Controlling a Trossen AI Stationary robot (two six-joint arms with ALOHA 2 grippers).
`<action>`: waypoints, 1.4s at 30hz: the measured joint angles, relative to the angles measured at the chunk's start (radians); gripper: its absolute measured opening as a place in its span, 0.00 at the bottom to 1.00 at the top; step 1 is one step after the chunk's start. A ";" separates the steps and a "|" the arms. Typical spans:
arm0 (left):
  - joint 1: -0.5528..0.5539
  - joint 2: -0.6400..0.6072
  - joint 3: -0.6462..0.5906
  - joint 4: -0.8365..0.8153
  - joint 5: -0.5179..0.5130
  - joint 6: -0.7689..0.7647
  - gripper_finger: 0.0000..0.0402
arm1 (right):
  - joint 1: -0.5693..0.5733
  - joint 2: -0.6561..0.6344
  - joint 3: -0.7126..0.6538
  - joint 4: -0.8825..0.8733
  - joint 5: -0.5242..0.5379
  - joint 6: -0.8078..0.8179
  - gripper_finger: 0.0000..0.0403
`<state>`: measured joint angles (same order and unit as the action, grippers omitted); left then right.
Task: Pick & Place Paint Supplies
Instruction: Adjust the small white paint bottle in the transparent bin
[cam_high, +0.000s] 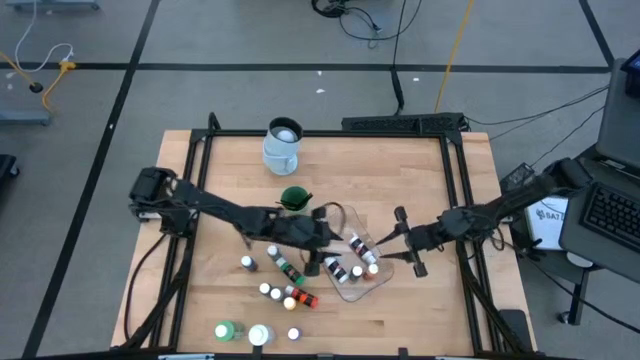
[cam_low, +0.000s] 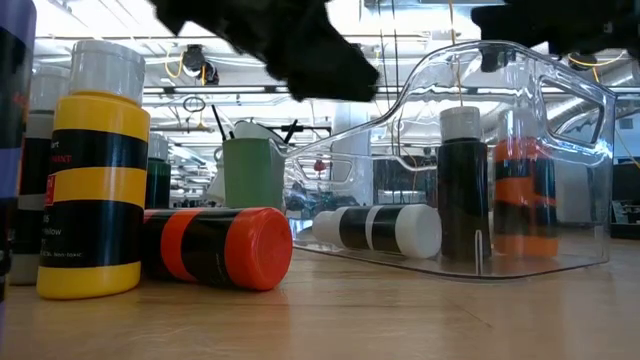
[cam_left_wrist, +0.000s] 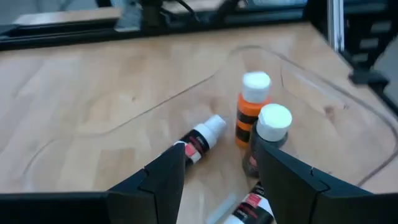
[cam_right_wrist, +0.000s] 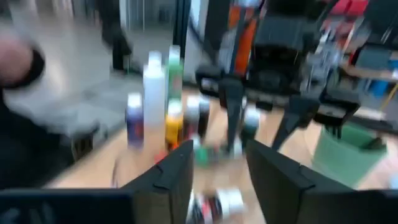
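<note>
Several small white-capped paint bottles (cam_high: 272, 292) stand or lie on the wood near the front edge. With them are a larger green bottle (cam_high: 225, 330) and a tall white bottle (cam_high: 260, 335). The clear tub (cam_high: 380, 285) holds an upright orange bottle (cam_left_wrist: 252, 109), a dark bottle (cam_left_wrist: 270, 137) and two lying ones (cam_left_wrist: 202, 140). A green cup (cam_high: 295, 198) holds brushes. My left gripper (cam_left_wrist: 224, 186) hangs open above the tub's bottles. My right gripper (cam_high: 385, 245) is open at the tub's right side, pointing left.
The pale jug (cam_high: 283, 145) stands near the table's far edge. In the low view a yellow bottle (cam_low: 95, 195) stands and a red one (cam_low: 215, 245) lies to the left of the tub (cam_low: 560, 90). Black frame rails (cam_high: 460, 200) run along the table's sides.
</note>
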<state>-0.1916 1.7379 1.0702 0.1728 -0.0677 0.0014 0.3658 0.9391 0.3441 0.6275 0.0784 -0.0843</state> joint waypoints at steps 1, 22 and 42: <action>0.008 0.023 0.038 -0.044 0.015 0.026 0.50 | 0.000 -0.040 0.027 -0.113 0.005 -0.016 0.34; 0.090 0.174 0.501 -0.813 0.286 0.132 0.50 | 0.084 -0.192 -0.199 0.082 -0.001 -0.198 0.04; 0.076 0.305 0.485 -0.769 0.198 0.360 0.77 | 0.084 -0.195 -0.199 0.065 -0.001 -0.187 0.03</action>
<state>-0.1160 2.0434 1.5547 -0.5962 0.1305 0.3612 0.4496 0.7443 0.1452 0.6922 0.0776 -0.2717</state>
